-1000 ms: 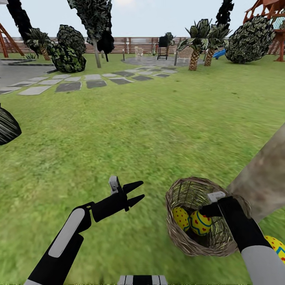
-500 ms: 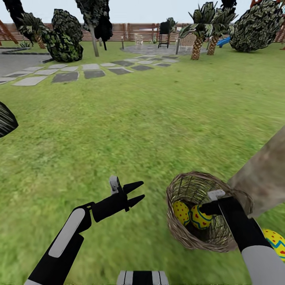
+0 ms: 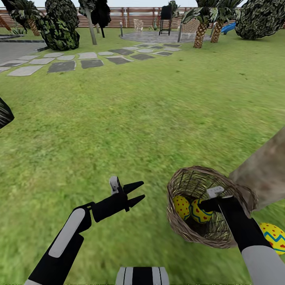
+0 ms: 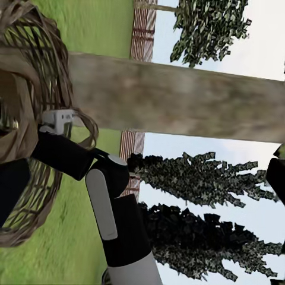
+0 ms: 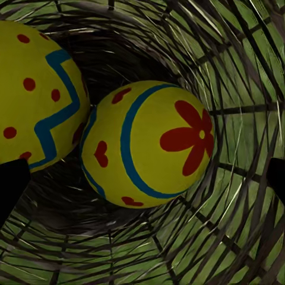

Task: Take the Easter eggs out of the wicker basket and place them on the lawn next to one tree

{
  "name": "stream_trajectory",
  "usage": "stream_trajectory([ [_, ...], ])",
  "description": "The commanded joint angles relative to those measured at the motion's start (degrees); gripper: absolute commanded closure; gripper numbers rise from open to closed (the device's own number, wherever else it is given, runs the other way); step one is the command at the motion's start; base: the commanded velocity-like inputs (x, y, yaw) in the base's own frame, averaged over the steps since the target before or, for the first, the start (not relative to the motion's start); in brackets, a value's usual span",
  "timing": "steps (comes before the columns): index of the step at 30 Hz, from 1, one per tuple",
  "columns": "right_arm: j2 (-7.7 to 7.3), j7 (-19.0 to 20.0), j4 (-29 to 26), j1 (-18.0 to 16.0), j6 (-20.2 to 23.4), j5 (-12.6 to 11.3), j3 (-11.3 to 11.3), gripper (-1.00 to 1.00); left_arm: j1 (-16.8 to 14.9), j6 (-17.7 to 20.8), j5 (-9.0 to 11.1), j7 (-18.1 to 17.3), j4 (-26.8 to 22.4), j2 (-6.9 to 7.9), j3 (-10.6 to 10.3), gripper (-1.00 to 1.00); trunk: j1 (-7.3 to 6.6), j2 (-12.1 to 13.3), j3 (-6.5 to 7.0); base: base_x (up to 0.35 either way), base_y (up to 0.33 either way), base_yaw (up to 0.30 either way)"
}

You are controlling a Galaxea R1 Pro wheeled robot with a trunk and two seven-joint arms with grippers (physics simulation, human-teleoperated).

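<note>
Standing upright on the lawn [image 3: 150,118] at the near right, the basket [image 3: 186,231] holds two eggs: a dotted egg [image 3: 181,207] on the left and a flower egg [image 3: 199,213] touching it on the right. The third egg [image 3: 274,236] sits on the grass outside, just right of the basket and near the tree [image 3: 263,174], whose pale trunk rises just behind the basket's far-right rim.

The right pincer [image 3: 204,206] reaches into the basket's mouth, right at the flower egg. In the right wrist view its dark fingertips [image 5: 12,184] stand spread at the two edges, with the flower egg [image 5: 148,142] between them and the dotted one [image 5: 38,98] beside it; neither tip touches an egg there.

The left pincer [image 3: 136,193] hovers over bare grass well left of the basket, its two prongs parted and holding nothing.

Compared with half a second ago, the whole head view has tilted downward: fence and paving stones sit higher, basket and outer egg too. Both arms keep their places in the view, and the right pincer is still at the flower egg.
</note>
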Motion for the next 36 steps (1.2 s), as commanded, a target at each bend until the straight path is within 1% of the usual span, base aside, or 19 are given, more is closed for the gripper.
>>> stream_trajectory([
  [1,0.01,0.51,-0.07,-0.03,0.00,0.60,-0.09,-1.00,-0.03,0.05,-0.29,-0.42,0.05,0.04,-0.02,-1.00,0.01,-0.03,-0.27,0.000,0.000,0.000],
  [6,0.01,0.40,-0.07,-0.04,-1.29,0.60,-0.11,-1.00,-0.04,0.05,-0.29,-0.42,0.06,0.04,-0.06,-1.00,0.14,-0.10,-1.37,0.000,0.000,0.000],
  [10,0.01,0.12,-0.07,-0.04,-1.50,0.68,-0.13,-1.00,-0.03,0.05,-0.29,-0.42,0.05,0.04,-0.06,-1.00,0.24,-0.15,-2.26,0.000,0.000,0.000],
  [14,0.01,-2.24,-0.10,-0.05,-1.58,0.65,-0.15,-1.00,-0.03,0.05,-0.29,-0.42,0.02,0.04,-0.06,-1.00,0.35,-0.20,-3.15,0.000,0.000,0.000],
  [18,0.01,-3.63,-0.24,-0.05,-1.67,0.61,-0.15,-1.00,-0.03,0.05,-0.29,-0.42,0.04,0.04,-0.06,-1.00,0.45,-0.26,-4.03,0.000,0.000,0.000],
  [19,0.35,-3.57,-0.57,-0.38,-2.00,0.28,-0.49,-1.00,0.30,0.04,0.01,-0.73,0.38,-0.15,-0.40,-1.00,0.45,-0.26,-4.03,0.000,0.000,0.000],
  [20,0.67,-3.24,-0.89,-0.70,-1.90,0.60,-0.14,-1.00,0.62,-0.02,0.13,-0.49,0.70,-0.02,-0.42,-1.00,0.45,-0.26,-4.03,0.000,0.000,0.000],
  [23,0.63,-2.87,-1.23,-1.11,-1.64,0.77,0.83,-1.00,1.59,-0.04,0.18,-0.51,1.51,0.02,-0.36,-1.00,0.45,-0.26,-4.03,0.000,0.000,0.000],
  [25,1.26,-2.83,-1.22,-1.75,-1.60,0.78,1.47,-1.00,2.20,-0.04,0.72,-1.03,2.16,0.03,-0.33,-1.00,0.45,-0.26,-4.03,0.000,0.000,0.000],
  [28,2.20,-2.87,-1.22,-2.11,-1.60,0.74,2.18,-1.00,2.30,-0.05,1.62,-2.00,3.14,0.04,-0.33,-1.00,0.45,-0.26,-4.03,0.000,0.000,0.000],
  [32,2.29,-2.94,-1.22,-2.16,-1.60,0.68,1.94,-1.00,2.34,-0.07,1.93,-3.11,4.13,0.04,-0.33,-1.00,0.45,-0.26,-4.03,0.000,0.000,0.000],
  [36,2.30,-3.01,-1.22,-2.16,-1.61,0.63,1.81,-1.00,2.34,-0.07,1.96,-3.20,4.15,0.04,-0.33,-1.00,0.45,-0.26,-4.03,0.000,0.000,0.000],
])
